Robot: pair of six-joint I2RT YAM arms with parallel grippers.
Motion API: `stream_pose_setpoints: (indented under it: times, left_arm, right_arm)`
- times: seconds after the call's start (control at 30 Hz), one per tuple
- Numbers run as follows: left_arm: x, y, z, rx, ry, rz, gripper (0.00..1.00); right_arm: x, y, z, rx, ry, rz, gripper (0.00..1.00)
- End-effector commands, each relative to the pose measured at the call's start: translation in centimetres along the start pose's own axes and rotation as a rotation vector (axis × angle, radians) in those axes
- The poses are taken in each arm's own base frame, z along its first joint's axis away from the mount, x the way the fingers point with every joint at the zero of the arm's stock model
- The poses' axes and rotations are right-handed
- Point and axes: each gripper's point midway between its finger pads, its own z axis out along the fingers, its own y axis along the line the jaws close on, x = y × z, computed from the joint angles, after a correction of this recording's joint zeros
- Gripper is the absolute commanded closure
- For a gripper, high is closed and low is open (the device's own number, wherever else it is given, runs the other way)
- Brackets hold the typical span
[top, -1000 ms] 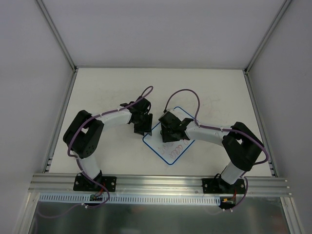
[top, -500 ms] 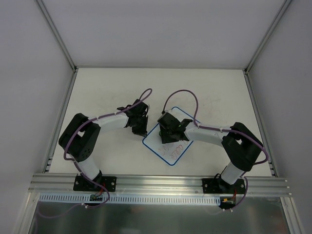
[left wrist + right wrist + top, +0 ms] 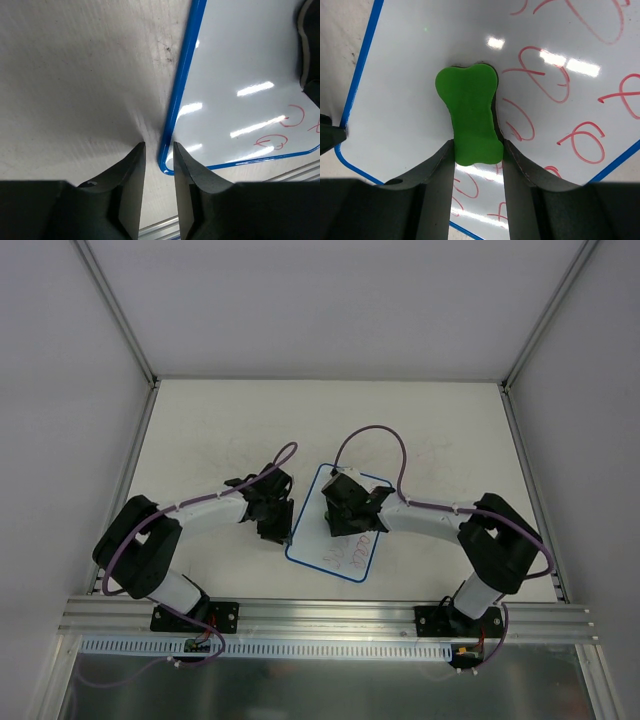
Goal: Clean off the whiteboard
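Arms (image 3: 210,506) bent inward, right tool (image 3: 478,145) clamping eraser (image 3: 469,117) on whiteboard (image 3: 405,95)

Left claw (image 3: 284,534) pulled back; whiteboard (image 3: 312,538) swung, slid left.

— What colour is the whiteboard (image 3: 415,60)?
— White, with a thin blue rim and red loops near the right hand (image 3: 478,145).
— And in that hand?
— A bright green eraser (image 3: 470,115). The hand is black, the tabletop (image 3: 75,75) off-white with faint grey smudges.

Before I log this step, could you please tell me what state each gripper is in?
Left gripper: slightly open at the rim of the whiteboard.
Right gripper: closed on the green eraser.
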Motion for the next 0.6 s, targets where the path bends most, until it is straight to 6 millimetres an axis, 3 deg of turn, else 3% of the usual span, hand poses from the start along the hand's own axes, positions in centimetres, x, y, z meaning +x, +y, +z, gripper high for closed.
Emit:
stream_pose_setpoints:
  times: [0.0, 0.07, 0.27, 0.4, 0.57]
  left_arm:
    - [-1.0, -0.6, -1.2, -0.015, -0.022, 0.013, 0.71]
    - [-2.2, -1.0, -1.4, -0.015, -0.045, 0.024, 0.63]
    - [-6.5, -2.8, -1.1, -0.008, -0.092, 0.042, 0.63]
    - [-7.7, -3.1, 0.0, -0.009, -0.075, 0.058, 0.63]
    - [-7.7, -2.3, 1.8, -0.045, -0.035, 0.063, 0.64]
  right_arm:
    - [-0.8, -0.7, -1.5, 0.016, -0.051, 0.041, 0.98]
    - [-1.1, -0.9, -2.1, 0.02, -0.076, 0.047, 0.98]
    - [-1.1, -0.9, -2.0, 0.018, -0.074, 0.031, 0.98]
    - [-0.7, -1.0, -1.5, 0.028, -0.061, 0.032, 0.95]
    - [-0.4, -1.0, -1.2, 0.039, -0.053, 0.027, 0.91]
